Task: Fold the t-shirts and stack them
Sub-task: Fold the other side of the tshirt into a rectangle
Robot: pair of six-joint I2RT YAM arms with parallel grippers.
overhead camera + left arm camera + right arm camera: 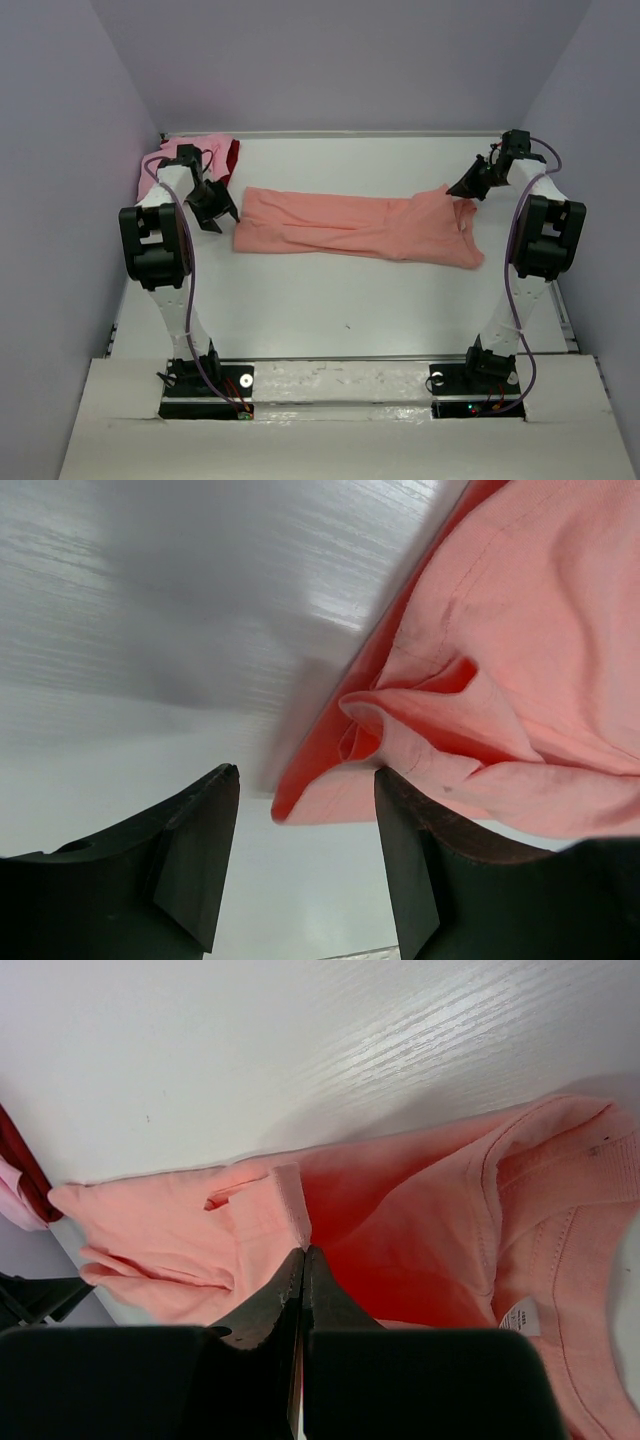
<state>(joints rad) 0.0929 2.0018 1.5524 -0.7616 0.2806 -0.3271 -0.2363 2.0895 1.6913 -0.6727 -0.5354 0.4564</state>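
Top external view is showing the salmon shirt (350,228) lying across the middle of the table (330,320) as a long band, its sides apparently already turned in and no crosswise fold yet made. The pink shirt (192,148) and dark red shirt (233,155) are sitting bunched in the far left corner, seemingly unfolded and not forming a stack. The left gripper (212,208) is hanging at the band's left end, the right gripper (470,186) at its right end. Left wrist view is showing the left jaws standing apart and holding nothing, the shirt's corner lying just ahead of them. Right wrist view is showing the right jaws pressed together, apparently pinching a sleeve hem (290,1200) at their tips. By judgement, the first shirt is sitting about half folded, with two shirts and the stacking remaining.
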